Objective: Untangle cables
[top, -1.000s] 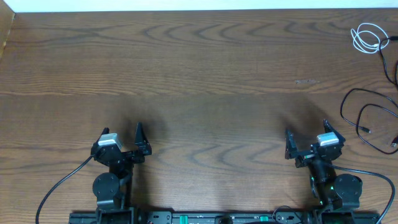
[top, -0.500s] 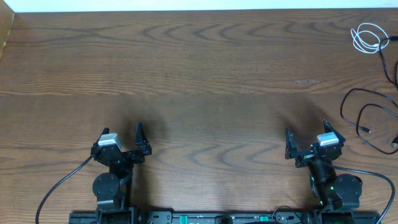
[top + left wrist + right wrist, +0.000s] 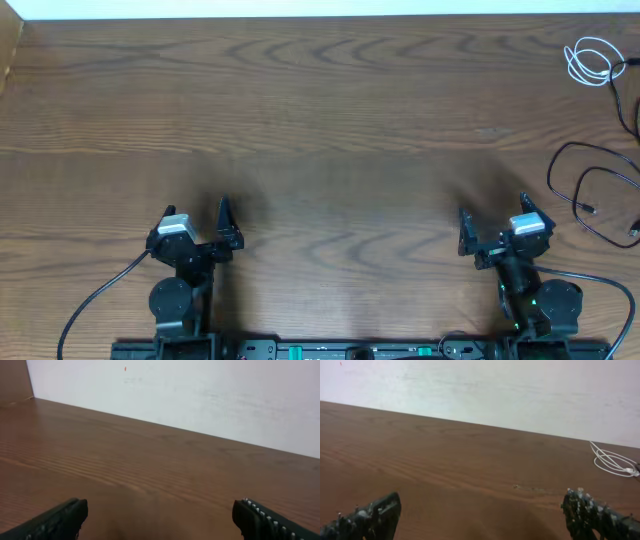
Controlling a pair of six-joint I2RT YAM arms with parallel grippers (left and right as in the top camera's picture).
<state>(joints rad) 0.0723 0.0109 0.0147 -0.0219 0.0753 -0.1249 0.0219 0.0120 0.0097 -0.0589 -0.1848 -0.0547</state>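
Note:
The white cable [image 3: 590, 62] lies coiled in a small loop at the table's far right corner; the right wrist view shows it too, as the white cable [image 3: 615, 462] at the right edge. The black cable [image 3: 592, 188] lies in loose loops at the right edge, nearer the front. One strand of it runs up towards the white loop. My right gripper [image 3: 493, 215] stands open to the left of the black cable, well apart from it. My left gripper [image 3: 196, 212] stands open at the front left, far from both. Nothing is between the fingers of either gripper [image 3: 160, 510] [image 3: 481, 502].
The wooden table [image 3: 320, 120] ends at a white wall along its far side. Both arm bases sit at the front edge, with thick black arm wires [image 3: 95, 295] trailing beside them. A faint mark [image 3: 493, 130] shows on the wood ahead of the right gripper.

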